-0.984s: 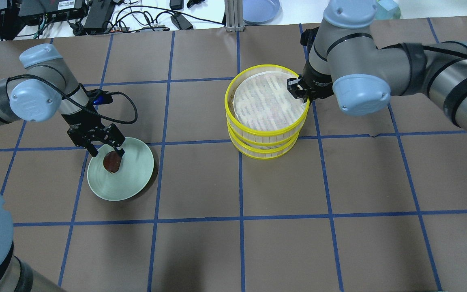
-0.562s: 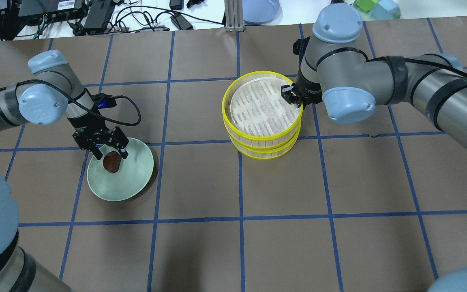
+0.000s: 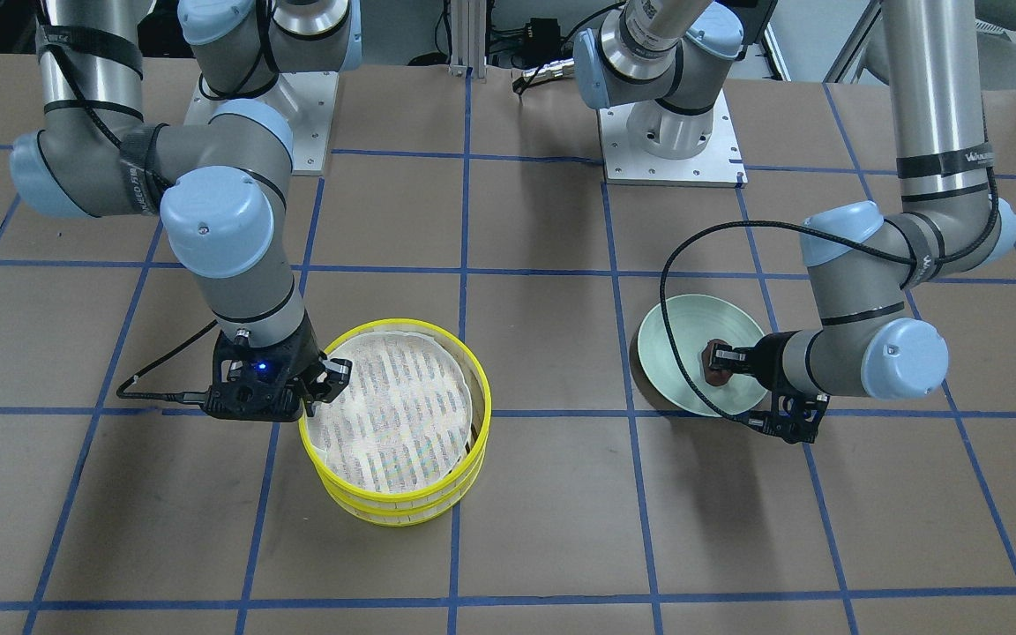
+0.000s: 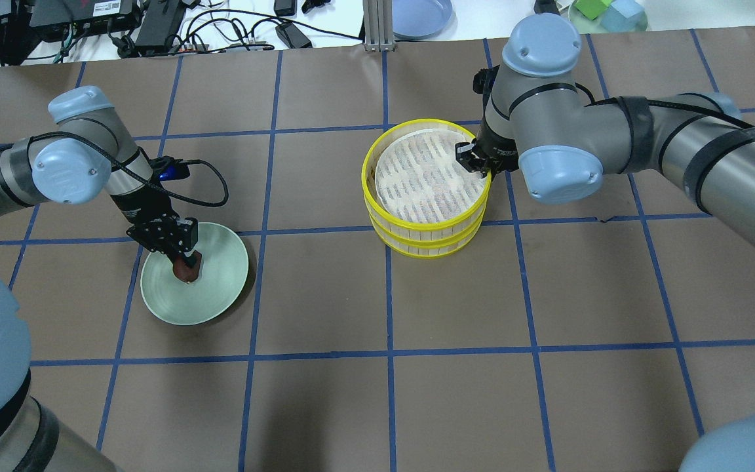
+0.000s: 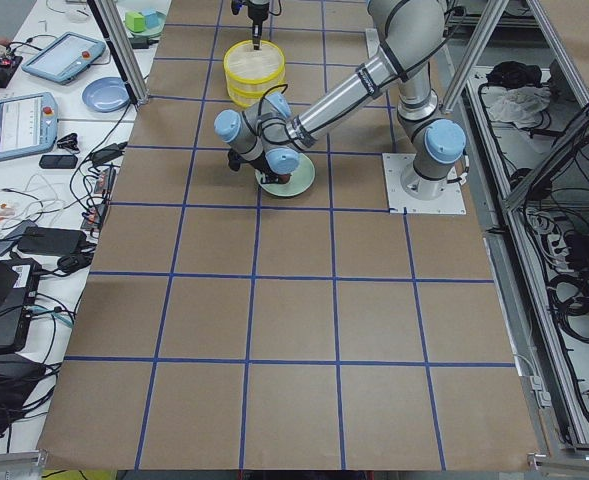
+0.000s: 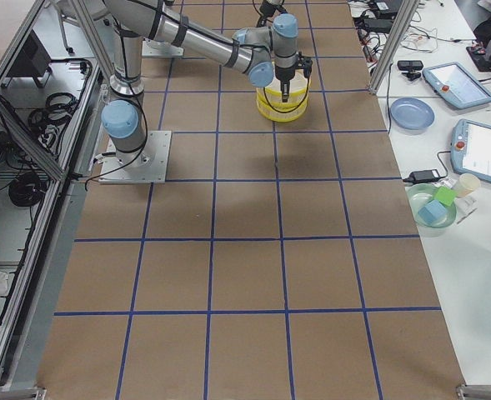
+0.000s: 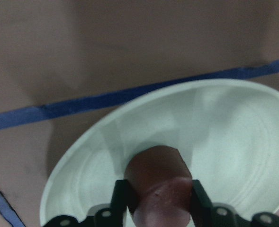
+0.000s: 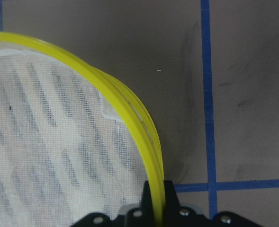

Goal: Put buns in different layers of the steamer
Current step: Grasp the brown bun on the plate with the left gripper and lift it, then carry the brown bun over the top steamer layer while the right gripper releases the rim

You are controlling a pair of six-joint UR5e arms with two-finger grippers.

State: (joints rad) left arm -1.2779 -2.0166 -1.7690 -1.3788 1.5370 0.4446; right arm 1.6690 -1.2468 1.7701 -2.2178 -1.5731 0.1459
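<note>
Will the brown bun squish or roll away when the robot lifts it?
Probably some squishing: the brown bun is creased and pressed in between the left gripper fingers, so it looks fairly soft. It seems light, being small against the plate. Its rounded sides might let it roll if it slipped back into the sloping plate.

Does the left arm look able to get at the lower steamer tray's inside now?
Probably not: the upper tray sits stacked on the lower tray, covering it, its rim pinched by the right gripper.
</note>
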